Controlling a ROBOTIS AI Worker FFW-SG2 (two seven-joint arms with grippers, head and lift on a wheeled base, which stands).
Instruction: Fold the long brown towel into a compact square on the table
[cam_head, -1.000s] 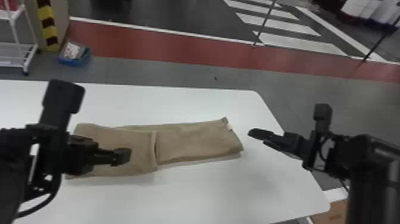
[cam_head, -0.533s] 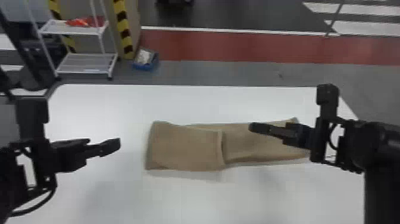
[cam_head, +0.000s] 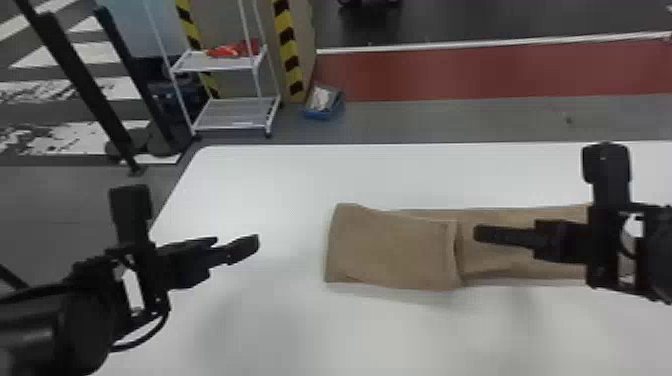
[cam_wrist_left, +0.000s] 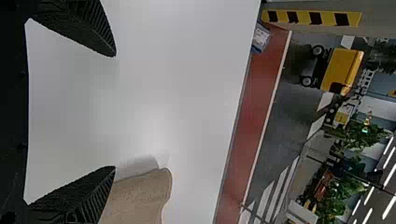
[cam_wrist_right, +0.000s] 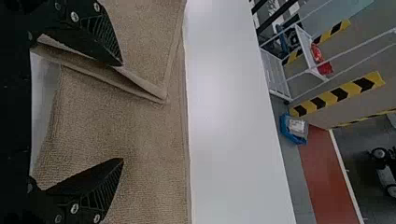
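The brown towel (cam_head: 392, 250) lies on the white table with its left part folded over onto the long strip, the fold's loose edge near the middle. My left gripper (cam_head: 250, 245) is over the table to the left of the towel; in the left wrist view the same gripper (cam_wrist_left: 114, 112) stands open, a towel corner (cam_wrist_left: 140, 198) beside one finger. My right gripper (cam_head: 482, 234) hangs above the single-layer part, just right of the folded edge. Seen from the right wrist, this gripper (cam_wrist_right: 122, 112) is open over the towel (cam_wrist_right: 149, 135), nothing between its fingers.
The white table (cam_head: 250, 175) has its far-left corner beyond my left gripper. Past its far edge stand a white wire shelf (cam_head: 235, 112) and a blue bin (cam_head: 323, 102) on the floor.
The head view has turned left, so towel and table appear farther right. My left gripper, earlier over the folded part, is now left of the towel; the right one is now over the towel.
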